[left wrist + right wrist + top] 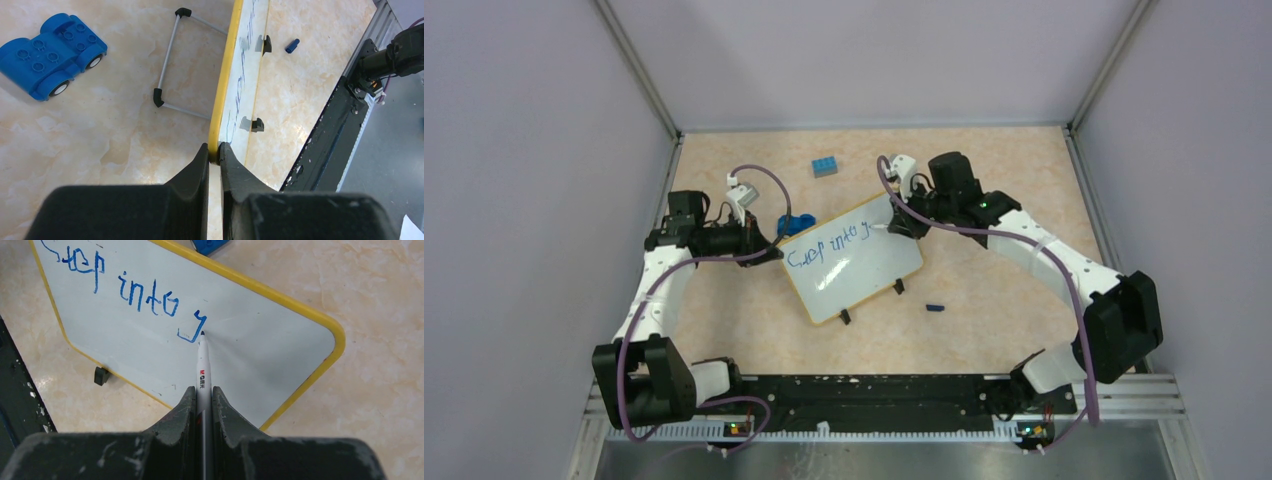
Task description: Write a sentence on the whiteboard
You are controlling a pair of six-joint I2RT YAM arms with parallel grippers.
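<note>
The whiteboard [864,268], white with a yellow rim, stands tilted at the table's middle. My left gripper [774,252] is shut on its left rim; in the left wrist view the fingertips [214,152] pinch the yellow edge [225,75]. My right gripper [902,226] is shut on a white marker [203,372], whose tip touches the whiteboard [260,355]. The sentence [125,287] in blue reads "step into y" and also shows in the top view [829,248]. The tip sits at the lower part of the "y".
A blue toy car [796,225] lies just behind the board's left end, also in the left wrist view [50,52]. A blue brick [825,167] lies at the back. The blue marker cap [935,307] lies right of the board's front. A wire stand [172,65] sits behind the board.
</note>
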